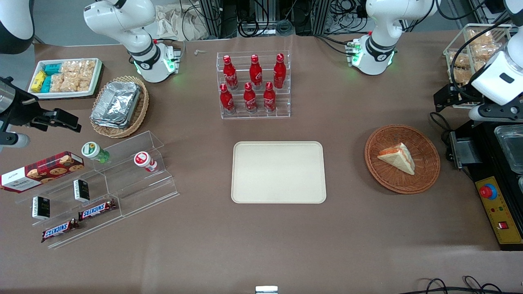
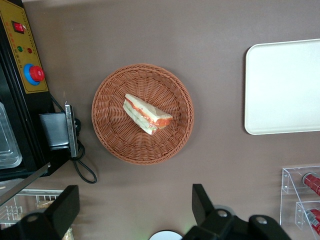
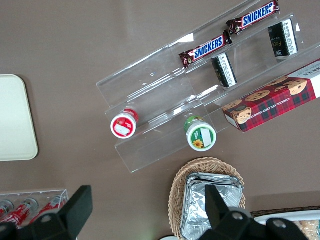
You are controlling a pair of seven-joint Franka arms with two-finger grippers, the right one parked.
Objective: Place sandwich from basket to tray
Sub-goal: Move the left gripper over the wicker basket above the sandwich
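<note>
Pincer [image 2: 132, 212] spread wide, nothing between the two black fingers [image 2: 202, 202]; it hangs well above the counter [image 1: 261, 245], wrist camera looking straight down. In the front view the working arm is up at the counter's edge, near the black control box [image 1: 496, 208]; the pincer itself is hard to make out there.

Sandwich [image 2: 146, 114] lies in the basket [image 2: 112, 137], roughly centred: triangular white-bread wedge, orange-red and green layers at the cut edge. Basket is round, shallow, reddish-brown wicker, sitting on the brown counter just beside the control box.

Tray [image 1: 278, 172] is flat, cream-beige, rectangular with rounded corners and a low rim, well apart from the basket toward the parked arm's end, nothing on it.

Clear acrylic rack [image 1: 253, 85] holds six red bottles [image 1: 249, 97] with white script, farther from the front camera than the tray.

Toward the parked arm's end: stepped clear display [image 1: 110, 188] with two "SNICKERS" bars [image 1: 97, 209], a red tartan cookie box [image 3: 277, 102] reading "CHOCOLATE CHIP", two small capped tubs [image 1: 145, 161]. Tan oval wicker basket of foil trays [image 1: 118, 104] nearby.
</note>
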